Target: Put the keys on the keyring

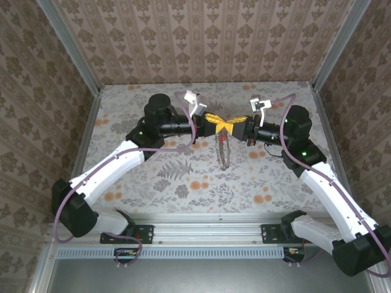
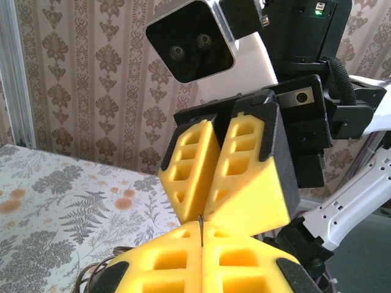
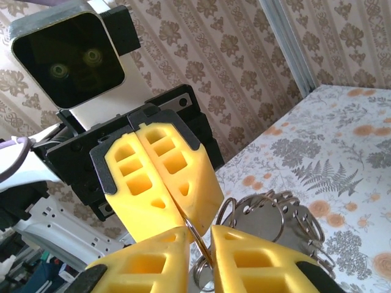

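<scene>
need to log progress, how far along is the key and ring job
Done: the ring is up off the table, between the two grippers. In hand: the left gripper is shut on its wire; the right gripper has its fingers close around the same wire, grip unclear. To do: the red-headed key dangles in the bunch beneath; whether it is threaded on cannot be told.

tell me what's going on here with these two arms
The two arms meet tip to tip above the middle of the table. The left gripper is shut on the thin keyring, holding it in the air. The right gripper has its fingers on either side of the same hoop; whether it pinches it is unclear. A bunch of silvery rings and the red-headed key dangle below the fingers.
</scene>
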Robot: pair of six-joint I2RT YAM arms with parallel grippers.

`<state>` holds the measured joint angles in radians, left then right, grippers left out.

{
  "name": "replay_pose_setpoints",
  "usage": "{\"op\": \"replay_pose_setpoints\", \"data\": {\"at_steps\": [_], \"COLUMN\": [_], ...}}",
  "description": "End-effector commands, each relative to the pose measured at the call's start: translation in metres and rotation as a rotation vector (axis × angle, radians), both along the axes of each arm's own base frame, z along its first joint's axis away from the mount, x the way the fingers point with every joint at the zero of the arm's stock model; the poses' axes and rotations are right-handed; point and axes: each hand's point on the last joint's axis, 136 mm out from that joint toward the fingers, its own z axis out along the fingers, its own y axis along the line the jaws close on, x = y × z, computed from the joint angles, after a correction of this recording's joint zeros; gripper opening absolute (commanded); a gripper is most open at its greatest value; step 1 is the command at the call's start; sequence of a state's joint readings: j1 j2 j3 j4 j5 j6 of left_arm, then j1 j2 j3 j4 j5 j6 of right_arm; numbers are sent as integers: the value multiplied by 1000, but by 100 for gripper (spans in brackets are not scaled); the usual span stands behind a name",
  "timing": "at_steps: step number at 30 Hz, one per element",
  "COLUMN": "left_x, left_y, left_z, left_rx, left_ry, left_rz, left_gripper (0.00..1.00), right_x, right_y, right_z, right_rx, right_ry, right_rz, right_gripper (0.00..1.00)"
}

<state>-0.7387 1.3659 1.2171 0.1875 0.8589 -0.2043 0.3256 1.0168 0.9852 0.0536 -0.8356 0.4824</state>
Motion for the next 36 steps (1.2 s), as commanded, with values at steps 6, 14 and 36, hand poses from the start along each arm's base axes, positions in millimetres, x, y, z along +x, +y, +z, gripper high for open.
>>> {"op": "replay_pose_setpoints", "data": {"at_steps": [6,14,36], "left_x": [-6,9,-11], "left_y": [1,26,18], "left_z": [22,19,-12], "left_rx": [-36,74,210], "left_ry": [-37,-73,8], "left_rz": [-22,78,-78], "left_gripper": [0,33,44], "right_x": [-4,-6,-19], "right_y": [1,-12,0], "right_z": [7,-9,-17], "right_rx": [-27,-254,-368], "right_ry": [-32,-21,-8], "right_rz": [6,-42,106], "right_gripper": [0,0,0]}}
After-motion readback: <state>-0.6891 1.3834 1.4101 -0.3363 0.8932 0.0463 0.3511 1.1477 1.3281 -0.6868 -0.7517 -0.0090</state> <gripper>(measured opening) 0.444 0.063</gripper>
